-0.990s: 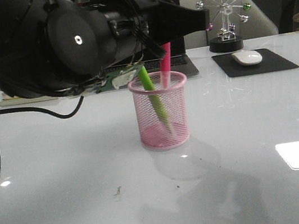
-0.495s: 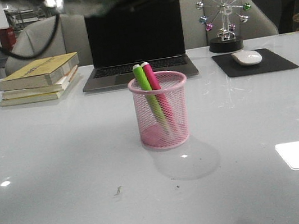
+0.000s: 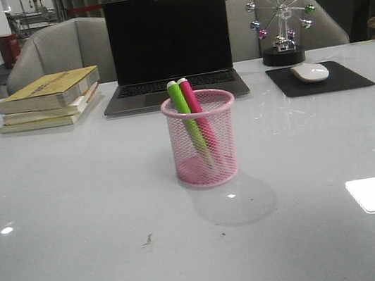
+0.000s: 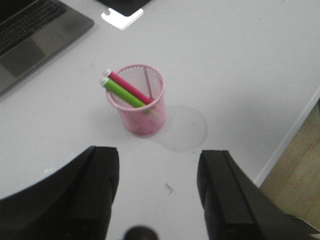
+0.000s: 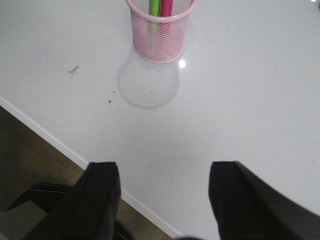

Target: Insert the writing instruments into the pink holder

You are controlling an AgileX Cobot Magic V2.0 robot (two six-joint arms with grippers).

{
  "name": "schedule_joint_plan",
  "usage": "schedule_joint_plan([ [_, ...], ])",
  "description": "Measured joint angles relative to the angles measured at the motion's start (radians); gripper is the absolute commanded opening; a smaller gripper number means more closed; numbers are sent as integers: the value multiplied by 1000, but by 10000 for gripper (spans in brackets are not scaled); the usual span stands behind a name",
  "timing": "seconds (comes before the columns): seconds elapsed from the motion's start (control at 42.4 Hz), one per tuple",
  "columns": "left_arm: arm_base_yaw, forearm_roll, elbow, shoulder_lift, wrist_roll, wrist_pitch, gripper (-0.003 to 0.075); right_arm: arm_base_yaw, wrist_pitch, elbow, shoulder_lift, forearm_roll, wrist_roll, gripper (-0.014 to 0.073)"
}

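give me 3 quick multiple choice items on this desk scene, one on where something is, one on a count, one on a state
1. Where is the mouse?
A. on the books
B. on the dark pad right of the laptop
C. in the cup

2. How many markers stand in the pink cup?
A. one
B. two
C. three

3. How do the left gripper and right gripper stand?
A. both open, holding nothing
B. left shut on a marker
C. both shut on the cup

Answers:
1 B, the mouse lies on the pad beside the laptop.
2 B, one green marker and one pink marker lean together inside.
3 A, each wrist view shows fingers spread with bare table between them.
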Motion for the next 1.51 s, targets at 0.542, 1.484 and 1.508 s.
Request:
schedule_joint_plan([
  [0.542, 109, 20, 321, -428, -6, 132, 422, 0, 29, 4, -10, 9, 0, 497],
  [1.484, 109, 184, 419, -463, -236, 74, 91, 0, 65, 258, -427, 2, 2, 57],
  [1.508, 109, 184, 419, -463, -236, 74, 91, 0, 67, 258, -427, 2, 2, 57],
])
